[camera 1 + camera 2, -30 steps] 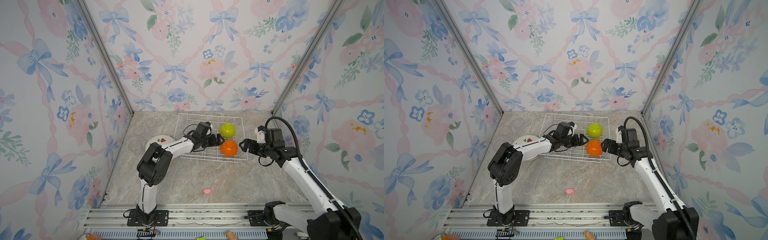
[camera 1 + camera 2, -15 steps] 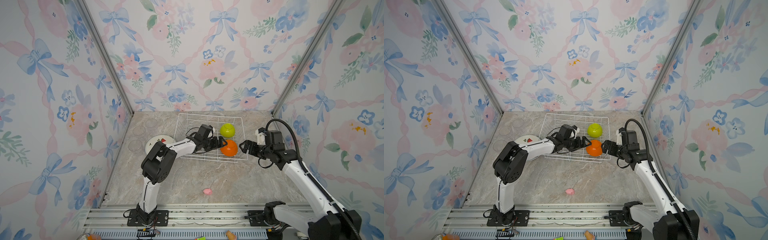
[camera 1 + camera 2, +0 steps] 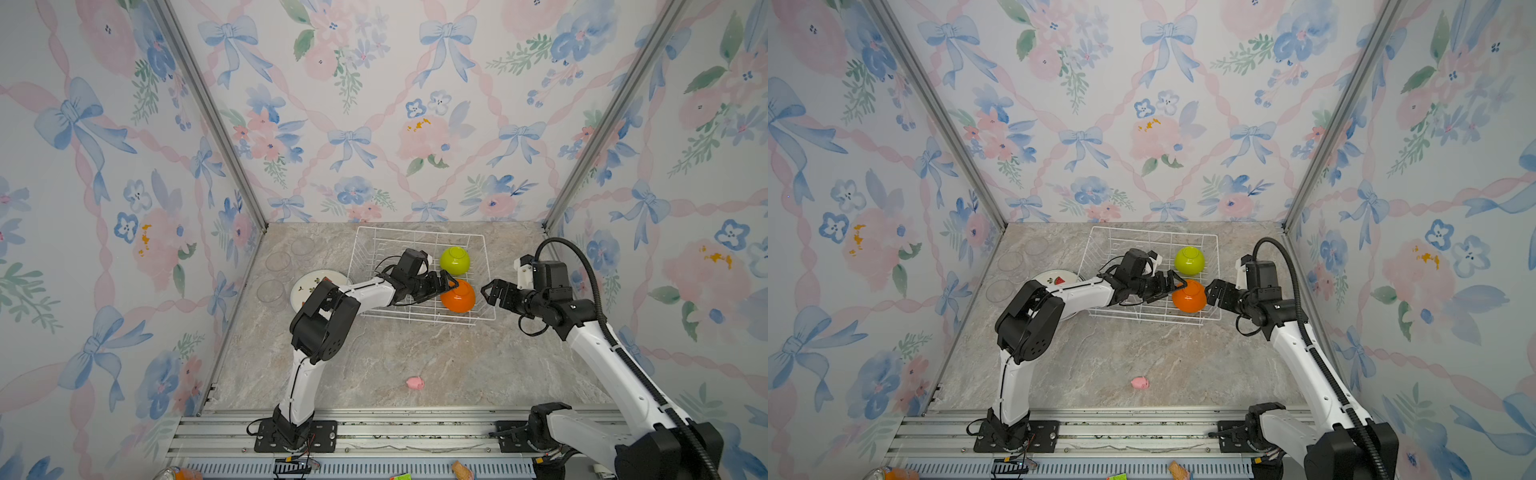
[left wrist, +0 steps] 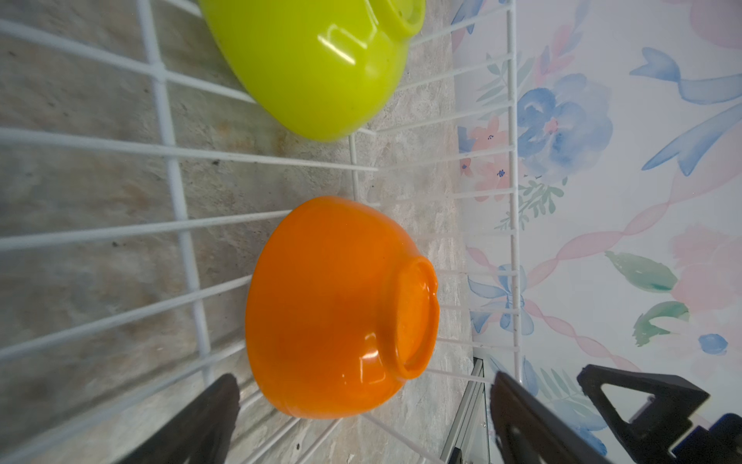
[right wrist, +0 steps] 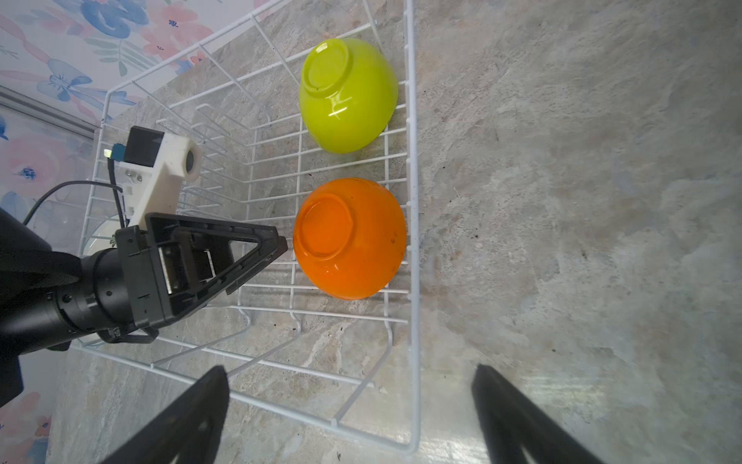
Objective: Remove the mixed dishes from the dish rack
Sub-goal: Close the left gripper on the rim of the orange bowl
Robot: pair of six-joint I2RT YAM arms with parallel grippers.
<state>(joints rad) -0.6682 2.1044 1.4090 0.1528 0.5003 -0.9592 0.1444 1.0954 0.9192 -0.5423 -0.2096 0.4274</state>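
The white wire dish rack (image 3: 419, 230) (image 3: 1154, 231) holds two upturned bowls in both top views. The lime-green bowl (image 3: 455, 260) (image 5: 347, 94) is at the back and the orange bowl (image 3: 458, 296) (image 3: 1189, 296) at the front. My left gripper (image 3: 446, 286) (image 4: 361, 385) reaches into the rack and stands open right beside the orange bowl (image 4: 341, 305), gripping nothing. My right gripper (image 3: 490, 293) (image 5: 350, 373) hangs open just outside the rack's right side, over its front corner. A fruit-print plate (image 3: 309, 286) and clear glasses (image 3: 277, 262) stand on the table left of the rack.
A tiny pink toy (image 3: 414, 382) lies on the marble table toward the front. The left arm's elbow (image 3: 322, 320) hangs over the table in front of the plate. Floral walls close in the left, back and right sides.
My left gripper has slid a little forward and rightward in the rack, closer to the orange bowl. The right arm has barely moved. Both grippers stay open.
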